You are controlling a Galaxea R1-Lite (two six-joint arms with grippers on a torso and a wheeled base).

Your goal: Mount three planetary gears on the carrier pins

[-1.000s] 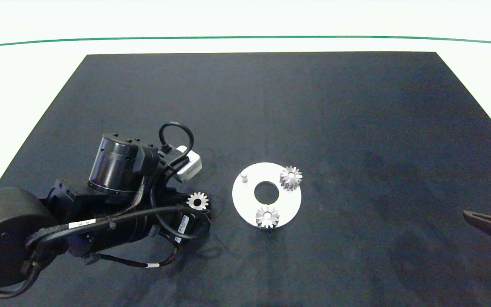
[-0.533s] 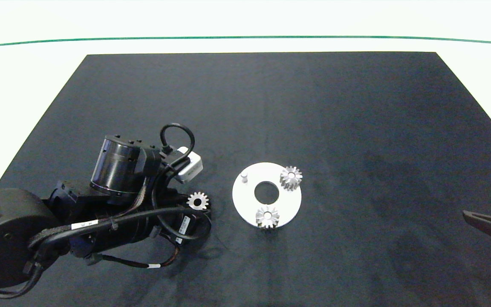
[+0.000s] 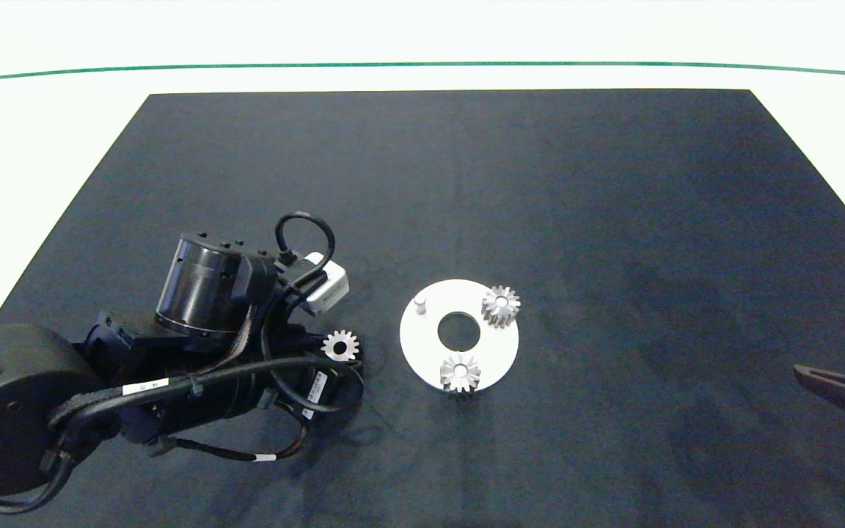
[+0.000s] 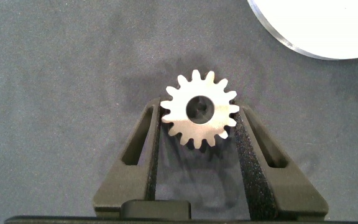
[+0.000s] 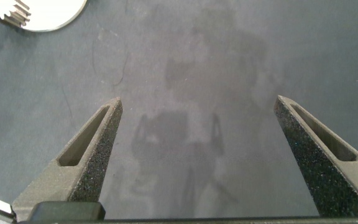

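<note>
Dark cloth [image 3: 613,220] covers the table, where the left gripper [image 4: 199,134] pinches one silver planetary gear [image 3: 339,345] beside the silver disc [image 3: 499,345]. Two more gears [image 3: 501,305] sit on the disc's carrier pins, one pin [image 3: 420,303] bare. Right gripper [image 5: 197,149] hovers spread wide near the mat's right edge; beyond lies white floor with a green line [image 3: 422,64].

Bright, smooth silver metal on the planetary gears [image 3: 500,305], faces satin rather than mirror; same on the gear [image 4: 199,109] between the left gripper [image 4: 199,127] fingers. Bright silver, metal-looking disc [image 3: 492,345] and carrier pins [image 3: 420,304]. Dark, matt, cloth-like mat [image 3: 540,183], faintly mottled. Grainy, rough inner pads on the right gripper [image 5: 197,140] fingers [image 5: 95,152], smooth matt grey outside
</note>
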